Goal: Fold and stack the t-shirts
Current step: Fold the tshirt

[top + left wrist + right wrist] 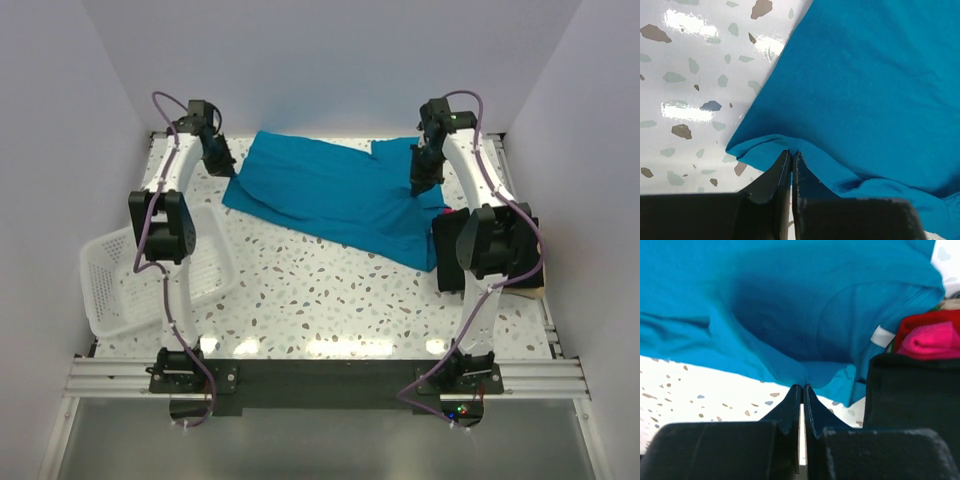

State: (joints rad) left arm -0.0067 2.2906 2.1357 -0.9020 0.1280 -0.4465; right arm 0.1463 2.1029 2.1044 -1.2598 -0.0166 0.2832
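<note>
The teal-blue t-shirt (335,195) lies spread across the far middle of the table. My left gripper (222,165) is at its far left corner, and in the left wrist view it (791,151) is shut on a pinched fold of the shirt's edge (765,145). My right gripper (422,185) is at the shirt's right side. The right wrist view shows it (801,386) shut on a gathered bit of teal-blue cloth (815,372) lifted off the table. A black cloth mass (450,255), apparently the black t-shirt (910,390), lies at the right, partly under the right arm.
A white mesh basket (110,290) sits at the left, beside the left arm. Something red and pink (927,337) lies just beyond the black cloth. The speckled tabletop (320,300) stretches between the teal-blue shirt and the arm bases.
</note>
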